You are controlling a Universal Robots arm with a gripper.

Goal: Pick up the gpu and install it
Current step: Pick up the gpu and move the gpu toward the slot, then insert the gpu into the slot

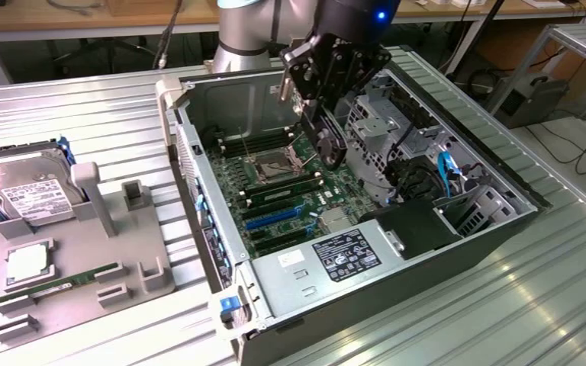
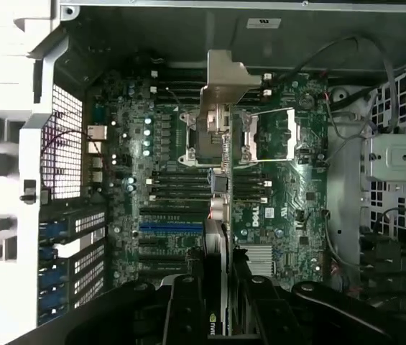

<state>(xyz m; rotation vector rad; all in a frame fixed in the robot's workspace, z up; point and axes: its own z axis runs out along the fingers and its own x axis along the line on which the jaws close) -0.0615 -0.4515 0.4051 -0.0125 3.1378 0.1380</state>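
Observation:
My gripper point(image 1: 319, 114) hangs inside the open computer case point(image 1: 497, 221), above the motherboard point(image 1: 283, 191). It is shut on the gpu point(image 1: 331, 156), a thin black card held edge-on and pointing down toward the board. In the wrist view the gpu point(image 2: 217, 237) runs as a narrow dark strip from between my gripper point(image 2: 217, 291) fingers out over the board. Its silvery bracket point(image 2: 224, 79) is at the far end, over the processor socket point(image 2: 260, 136). The card hangs clear above the board. The blue expansion slot point(image 2: 170, 226) lies beside it, apart from it.
A grey fixture tray point(image 1: 89, 252) on the exterior view's left holds a silver hard drive point(image 1: 33, 194), a processor point(image 1: 28, 263) and a green memory stick point(image 1: 43, 290). Inside the case are the power supply point(image 1: 349, 255), a drive cage point(image 1: 375, 130) and blue cables point(image 1: 445, 171).

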